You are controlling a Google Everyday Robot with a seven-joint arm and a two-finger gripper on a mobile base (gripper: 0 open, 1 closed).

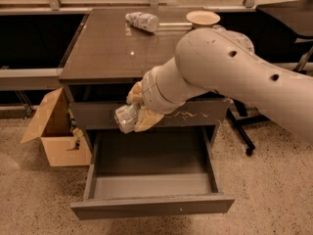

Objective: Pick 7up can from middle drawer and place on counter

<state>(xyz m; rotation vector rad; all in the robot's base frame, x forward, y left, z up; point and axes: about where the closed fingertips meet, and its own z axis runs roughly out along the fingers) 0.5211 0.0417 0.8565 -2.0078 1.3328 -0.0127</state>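
1. The gripper (133,110) hangs in front of the cabinet, above the left part of the open middle drawer (151,205) and slightly higher than the front edge of the worktop (112,48).
2. Its yellowish fingers (145,121) are clamped on the 7up can (124,119), one above it and one below and to the right. The can is clear of the drawer and touches nothing but the gripper.
3. The drawer's floor shows nothing left inside, so the picking half of the task looks done and the placing half remains.
4. The relation that matters is that the worktop lies behind the can. The can looks level with the scratched drawer front (195,114) only because it is nearer the camera; it is already slightly higher than the worktop's edge. The likely need is a reach back over the edge.
5. The can does not appear upright. Its long axis seems to slant, with one silvery end turned down and to the left toward the camera, though the exact angle is hard to read. It would probably need turning upright, or it may roll when set down.
6. A white-patterned bottle (143,21) lies on its side and a bowl (203,17) stands at the far edge of the worktop, both well apart from the bare near half, where the can could go.
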